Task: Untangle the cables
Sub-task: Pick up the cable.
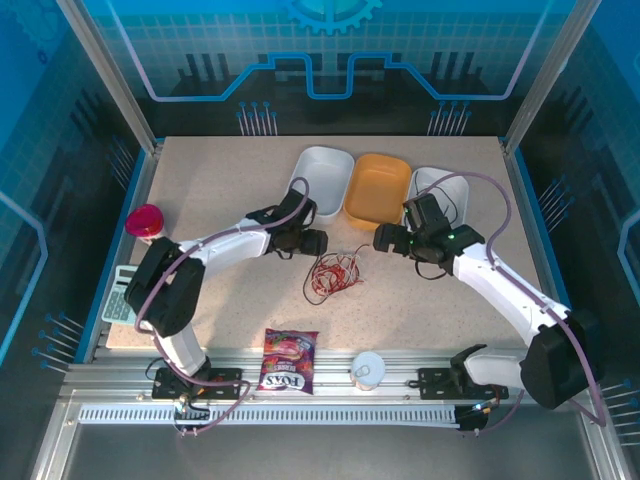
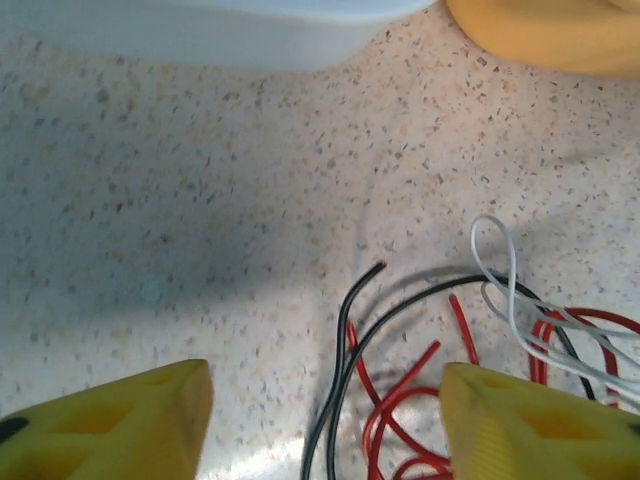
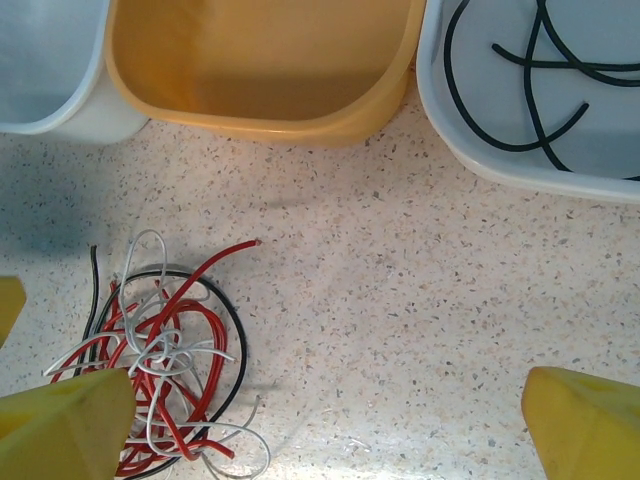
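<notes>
A tangle of red, black and whitish cables (image 1: 333, 273) lies mid-table, loops knotted together (image 3: 165, 350). My left gripper (image 1: 318, 243) hovers just left of and above the pile, open; black and red strands (image 2: 350, 390) run between its yellow fingertips (image 2: 120, 420), touching neither. My right gripper (image 1: 382, 240) stands open to the right of the tangle, over bare table (image 3: 330, 420); its left fingertip (image 3: 65, 425) overlaps the pile's edge in the wrist view. Loose black cables (image 3: 530, 70) lie inside the right white bin (image 1: 437, 187).
At the back stand a left white bin (image 1: 322, 175) and an orange bin (image 1: 378, 189), both without cables. A snack packet (image 1: 289, 360) and white cup (image 1: 368, 368) sit at the front edge. A red object (image 1: 146, 221) and a calculator (image 1: 120, 300) are at left.
</notes>
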